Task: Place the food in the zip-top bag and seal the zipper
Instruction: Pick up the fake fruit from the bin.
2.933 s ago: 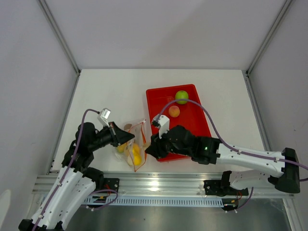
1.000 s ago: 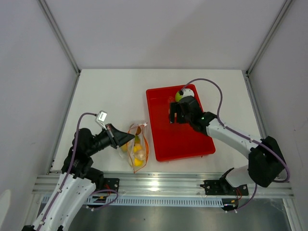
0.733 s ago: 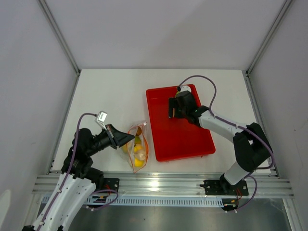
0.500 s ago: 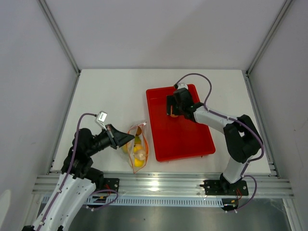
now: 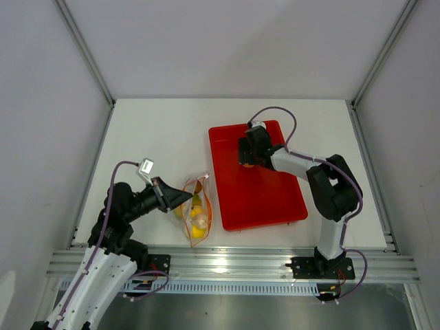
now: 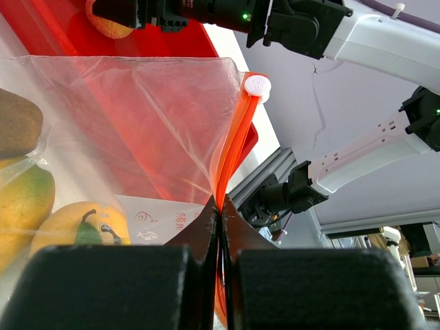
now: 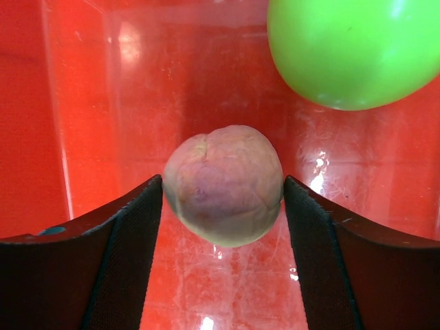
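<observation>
— Where does the peach [image 7: 223, 182] lie from your right claw [image 7: 221, 191]?
— Squarely between my fingers, on the red tray [image 5: 254, 199]. The green apple [image 7: 350, 48] is just beyond it. My fingers are apart, one close against each side. I judge it's no firm hold yet.
— And the zip-top bag [image 5: 196, 210]?
— Well off to the left. My left claw [image 6: 220, 268] is pinched together on its zipper [image 6: 234, 144].

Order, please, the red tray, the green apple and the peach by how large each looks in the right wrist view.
1. Largest: red tray, which fills almost the whole view.
2. Next: green apple. The frame edge cuts it off, yet it still looks wider than the peach.
3. Smallest: peach.
</observation>
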